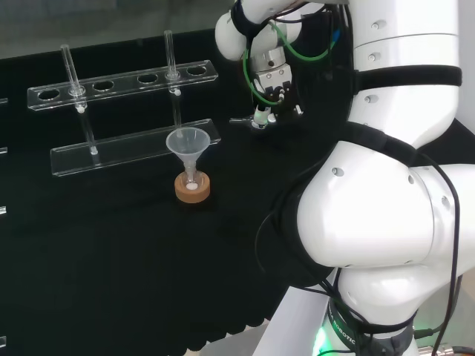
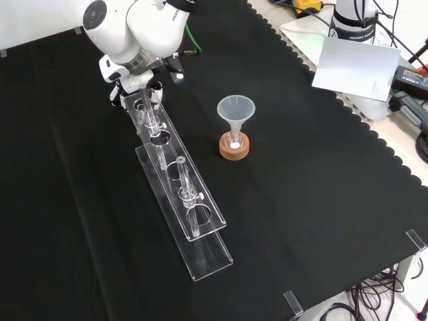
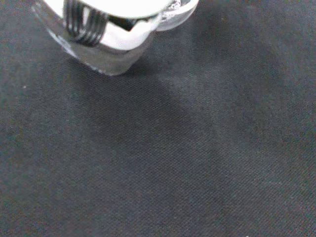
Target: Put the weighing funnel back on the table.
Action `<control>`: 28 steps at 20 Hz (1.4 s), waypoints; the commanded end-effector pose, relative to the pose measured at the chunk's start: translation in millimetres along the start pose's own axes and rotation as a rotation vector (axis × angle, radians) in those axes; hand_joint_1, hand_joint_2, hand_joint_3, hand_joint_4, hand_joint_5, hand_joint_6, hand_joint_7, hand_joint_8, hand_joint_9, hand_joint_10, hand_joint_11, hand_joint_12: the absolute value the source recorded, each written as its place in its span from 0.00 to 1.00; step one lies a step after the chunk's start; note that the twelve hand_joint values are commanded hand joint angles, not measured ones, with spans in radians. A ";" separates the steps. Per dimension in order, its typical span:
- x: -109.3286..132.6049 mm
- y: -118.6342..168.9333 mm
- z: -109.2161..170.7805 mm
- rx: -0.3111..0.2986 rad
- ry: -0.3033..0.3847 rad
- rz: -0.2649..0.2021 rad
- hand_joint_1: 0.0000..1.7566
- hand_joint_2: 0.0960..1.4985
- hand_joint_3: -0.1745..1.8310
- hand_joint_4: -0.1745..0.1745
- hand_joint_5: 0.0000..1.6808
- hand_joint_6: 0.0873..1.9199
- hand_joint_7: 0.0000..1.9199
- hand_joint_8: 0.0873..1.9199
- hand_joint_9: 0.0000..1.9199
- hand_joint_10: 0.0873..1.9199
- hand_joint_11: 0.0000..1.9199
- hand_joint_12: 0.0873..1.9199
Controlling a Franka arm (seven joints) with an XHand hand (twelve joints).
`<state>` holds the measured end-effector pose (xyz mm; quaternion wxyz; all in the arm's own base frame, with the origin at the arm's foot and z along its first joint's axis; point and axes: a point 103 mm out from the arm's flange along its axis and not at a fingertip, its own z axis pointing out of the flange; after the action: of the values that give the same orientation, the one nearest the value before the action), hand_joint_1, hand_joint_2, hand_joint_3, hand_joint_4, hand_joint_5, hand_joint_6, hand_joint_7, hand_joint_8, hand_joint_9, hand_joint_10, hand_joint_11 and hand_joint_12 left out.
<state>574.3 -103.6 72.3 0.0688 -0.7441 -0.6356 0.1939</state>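
Note:
The weighing funnel [image 3: 106, 61] is a small clear piece lying against the underside of my hand [image 3: 118, 7] in the wrist view, with black cloth close beneath it. In the head view the hand [image 1: 267, 80] hangs low over the cloth to the right of the rack. A thin clear tip of the weighing funnel [image 1: 243, 120] sticks out to the left below its fingers. The fingers look curled on that piece. In the front view the hand [image 2: 142, 75] sits at the rack's far end, partly behind the arm's white link.
The big funnel [image 1: 187, 142] stands in a small flask on a cork ring [image 1: 192, 188], left of the hand in the head view. A clear tube rack [image 2: 179, 194] with a few tubes runs along the cloth. Papers and cables [image 2: 354, 63] lie beyond the cloth's edge.

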 end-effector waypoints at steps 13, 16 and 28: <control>6.5 -18.1 -11.3 0.042 0.009 -0.041 0.56 0.35 0.36 0.45 0.23 0.18 0.12 0.33 0.43 0.01 0.32 0.57; 4.4 -26.1 -20.3 0.032 0.024 -0.042 0.55 0.34 0.36 0.46 0.23 0.14 0.11 0.32 0.41 0.03 0.28 0.60; -15.3 -91.6 -79.1 -0.028 0.061 -0.017 0.48 0.33 0.37 0.49 0.23 0.03 0.10 0.31 0.27 0.25 0.20 0.66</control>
<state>545.6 -92.7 143.8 0.0800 -0.7380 -0.6465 0.1761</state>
